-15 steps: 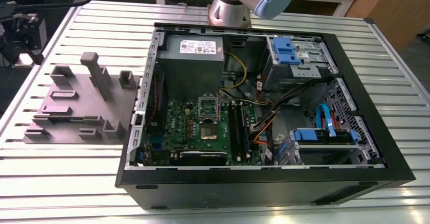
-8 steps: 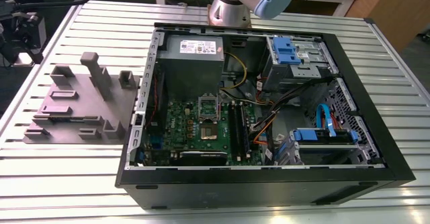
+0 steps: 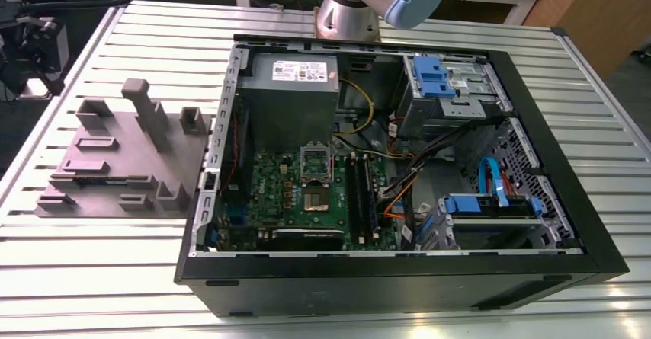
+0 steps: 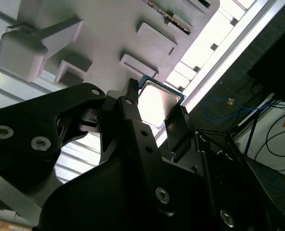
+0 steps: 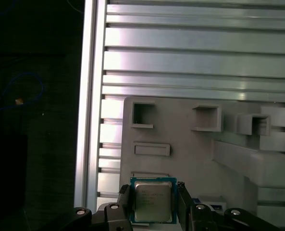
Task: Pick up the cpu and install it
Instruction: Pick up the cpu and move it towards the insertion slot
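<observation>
- Slatted metal table (image 3: 102, 278) carries everything in the exterior view. An open computer case (image 3: 407, 278) lies on it, with a grey holder tray (image 3: 112, 164) just beside the case on the exterior view's left. The arm (image 3: 376, 0) rises at the far edge.
- Inside the case, the green board (image 3: 295, 202) lies on the side nearest the tray. Its metal-framed socket (image 3: 314, 173) is around the middle of the board, so the socket lies to the exterior view's right of the tray.
- In the first wrist view, the cpu (image 5: 152, 199) sits squarely between the two black fingers (image 5: 124, 204) of the gripper (image 5: 153, 204), with its silver top facing the camera. The fingers meet two opposite edges, open just to the chip's width, so I judge it clamped.
- Behind it are the tray's pockets, which look smaller than the chip. It therefore seems to hang clear above the tray rather than rest in it.
- In the second wrist view, the cpu (image 4: 157, 98) shows at the fingertips of the gripper (image 4: 155, 103), level across them, with the tray well beyond.
- Being square, the chip has no long axis. Its free edges run across the gap, and its gripped edges lie along the fingers.
</observation>
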`<state>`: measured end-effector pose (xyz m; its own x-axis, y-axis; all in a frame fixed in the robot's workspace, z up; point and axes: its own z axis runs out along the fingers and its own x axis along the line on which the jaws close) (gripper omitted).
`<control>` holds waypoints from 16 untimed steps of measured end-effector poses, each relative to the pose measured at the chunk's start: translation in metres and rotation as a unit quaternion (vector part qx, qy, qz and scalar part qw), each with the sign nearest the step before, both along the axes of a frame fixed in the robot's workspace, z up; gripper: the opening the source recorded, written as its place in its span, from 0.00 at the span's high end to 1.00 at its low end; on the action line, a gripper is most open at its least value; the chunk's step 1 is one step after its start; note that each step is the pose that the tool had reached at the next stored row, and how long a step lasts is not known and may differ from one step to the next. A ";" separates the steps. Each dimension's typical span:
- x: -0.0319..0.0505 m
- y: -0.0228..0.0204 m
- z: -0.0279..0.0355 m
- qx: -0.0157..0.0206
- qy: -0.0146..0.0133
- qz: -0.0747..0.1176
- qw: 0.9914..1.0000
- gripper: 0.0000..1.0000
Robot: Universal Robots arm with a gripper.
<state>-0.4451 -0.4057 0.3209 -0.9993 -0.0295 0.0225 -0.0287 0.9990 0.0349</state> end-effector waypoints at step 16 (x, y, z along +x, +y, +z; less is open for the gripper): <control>0.0000 0.0000 0.0131 -0.001 0.000 0.000 1.000 0.53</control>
<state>-0.4451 -0.4057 0.3339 -0.9993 -0.0295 0.0226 -0.0287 0.9990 0.0334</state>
